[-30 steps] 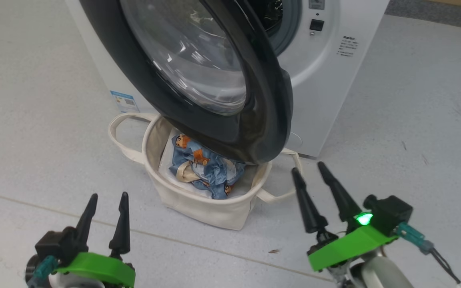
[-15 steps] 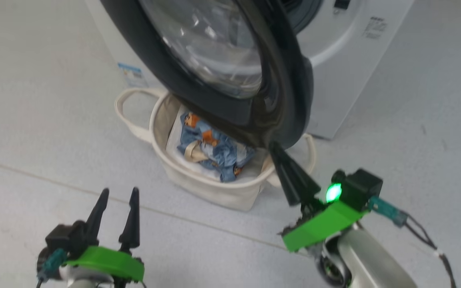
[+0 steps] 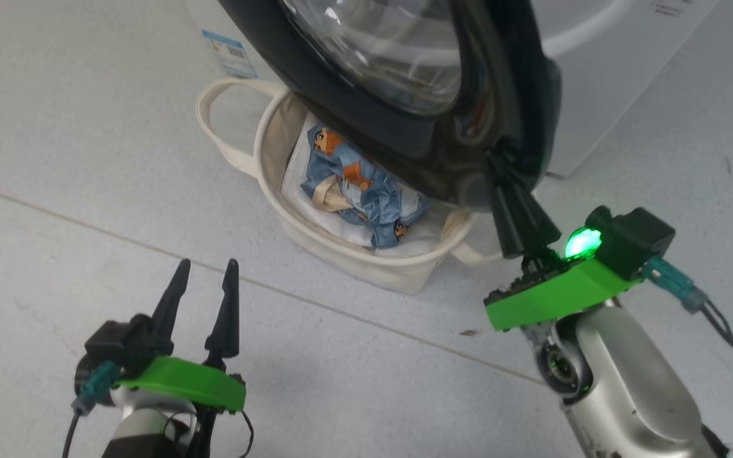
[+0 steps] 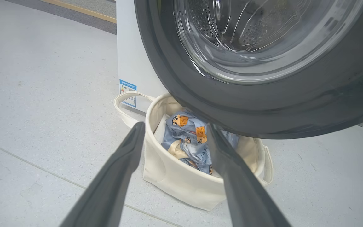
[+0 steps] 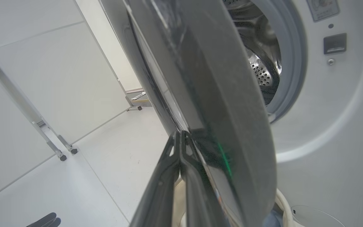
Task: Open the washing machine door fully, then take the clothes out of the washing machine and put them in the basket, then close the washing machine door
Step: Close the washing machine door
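Door (image 3: 404, 137): part open, glossy black rim around bulging clear glass; lower rim hanging over the basket's far side.
Washer (image 3: 602, 95): white, behind the door; drum mouth with grey seal seen past the door's edge in the right wrist view; blue label (image 3: 230, 54) low on a white panel.
Basket (image 3: 366, 267): cream, upright on the grey floor (image 3: 86, 159), just in front of the washer; 2 looped handles (image 3: 214, 121), 1 on each side.
Clothes (image 3: 360, 197): inside the basket, light blue with orange-brown figures, crumpled on a white sheet (image 3: 315, 210).
Left gripper (image 3: 207, 267): low at the left over bare floor, apart from the basket; jaws spread, holding nothing, pointing toward basket and door.
Right gripper (image 3: 500, 162): raised at the basket's right; jaws pressed together with nothing between; tips against the door's lower rim, on the face turned away from the drum.
Light (image 3: 581, 243): green, lit, on the right wrist.
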